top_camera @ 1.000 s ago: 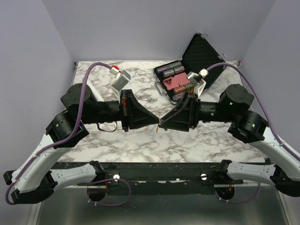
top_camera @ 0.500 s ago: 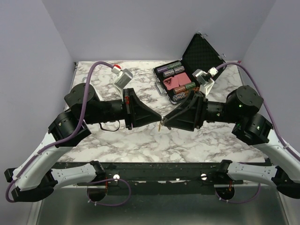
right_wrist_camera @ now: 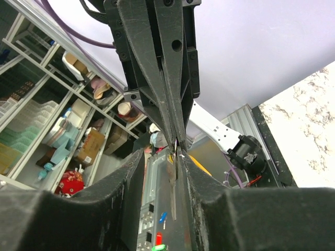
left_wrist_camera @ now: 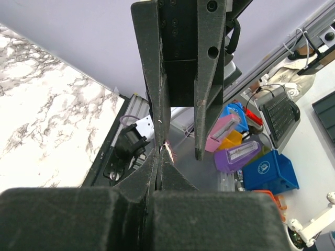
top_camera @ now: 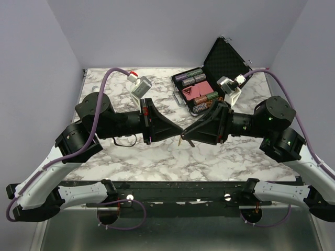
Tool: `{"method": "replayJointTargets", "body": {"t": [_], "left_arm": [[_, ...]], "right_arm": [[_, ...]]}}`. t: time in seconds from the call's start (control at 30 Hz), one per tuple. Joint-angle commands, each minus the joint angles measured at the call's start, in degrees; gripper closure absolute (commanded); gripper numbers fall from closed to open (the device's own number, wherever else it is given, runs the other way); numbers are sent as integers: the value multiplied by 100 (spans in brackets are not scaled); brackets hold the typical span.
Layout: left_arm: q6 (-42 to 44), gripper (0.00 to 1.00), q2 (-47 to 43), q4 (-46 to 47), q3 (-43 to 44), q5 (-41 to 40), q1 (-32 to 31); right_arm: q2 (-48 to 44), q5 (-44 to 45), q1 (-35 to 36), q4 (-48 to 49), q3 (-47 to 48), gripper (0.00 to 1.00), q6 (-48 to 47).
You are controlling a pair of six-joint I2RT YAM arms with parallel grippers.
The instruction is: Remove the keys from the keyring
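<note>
My two grippers meet tip to tip above the middle of the marble table. My left gripper is shut; in its wrist view its fingers press together, and a thin silver keyring seems pinched at their tips. The key hangs below the tips, its yellow-orange head up and its blade pointing down. My right gripper is open. In its wrist view the jaws stand apart, with the key in the gap against the right finger. The left finger does not touch it.
An open black case with coloured cylinders and a pink block stands at the back right, close behind my right arm. A black cable loop hangs from my left arm above the table. Purple cables arch over both arms.
Both grippers have moved a little right and away from the near edge, still tip to tip. Both wrists have turned. The key still hangs at the tips.
</note>
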Motion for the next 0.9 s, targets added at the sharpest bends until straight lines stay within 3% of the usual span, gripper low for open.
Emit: {"method": "replayJointTargets", "body": {"t": [0.0, 0.87], "left_arm": [[79, 100, -32, -105, 141, -214, -48], [88, 100, -111, -245, 123, -109, -303]], "right_arm": [[-59, 95, 46, 146, -80, 62, -1], [72, 499, 54, -179, -54, 87, -63]]}}
